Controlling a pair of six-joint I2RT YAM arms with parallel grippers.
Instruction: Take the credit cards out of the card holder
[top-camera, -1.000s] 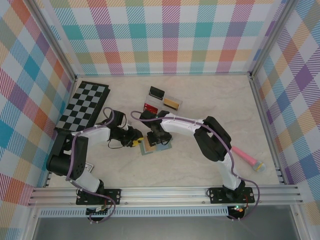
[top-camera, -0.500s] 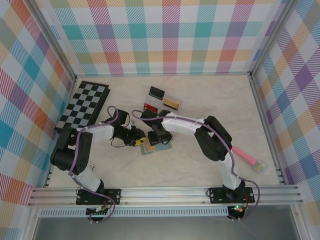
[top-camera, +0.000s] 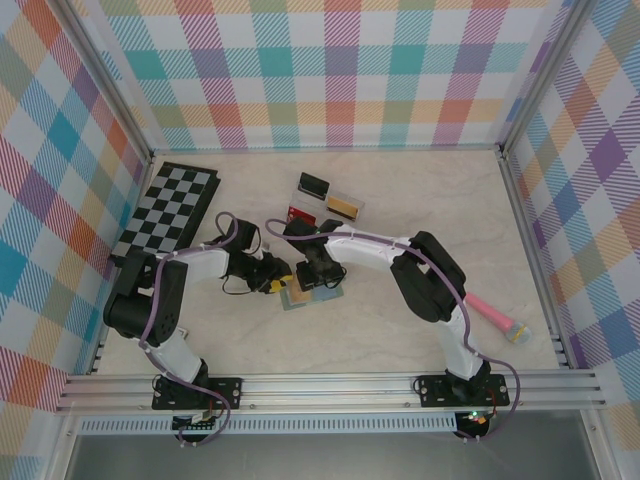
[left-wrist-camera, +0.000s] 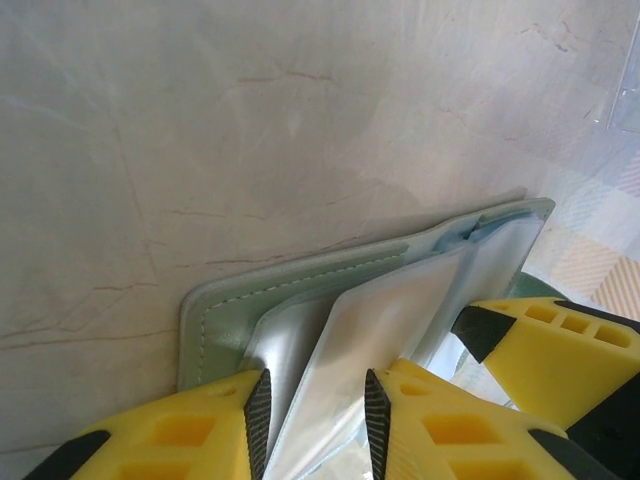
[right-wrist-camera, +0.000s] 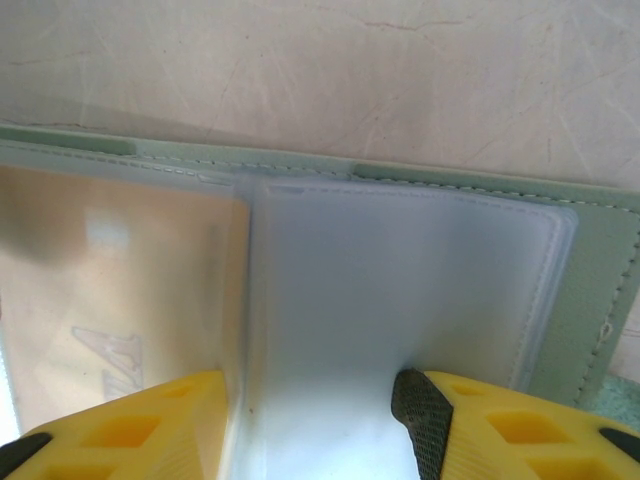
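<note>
The grey-green card holder (top-camera: 318, 296) lies open on the table between both grippers. In the left wrist view its cover (left-wrist-camera: 225, 305) is flat and its clear sleeves fan upward. One sleeve leaf (left-wrist-camera: 400, 320) runs between the fingers of my left gripper (left-wrist-camera: 315, 400), which stand apart. In the right wrist view my right gripper (right-wrist-camera: 310, 400) is open, its fingertips (right-wrist-camera: 420, 400) down on a pale blue sleeve page (right-wrist-camera: 400, 280). A yellow-orange credit card (right-wrist-camera: 110, 290) shows through the sleeve to the left of it. From above, the left gripper (top-camera: 277, 284) and right gripper (top-camera: 316, 279) meet over the holder.
A clear tray (top-camera: 330, 200) behind the holder has a red, an orange and a dark card in it. A chessboard (top-camera: 170, 210) lies at the back left. A pink brush (top-camera: 495, 315) lies at the right, beside the right arm.
The left arm's elbow has swung in toward the middle while its gripper stayed at the holder, jaws slightly wider. The right gripper has barely moved.
</note>
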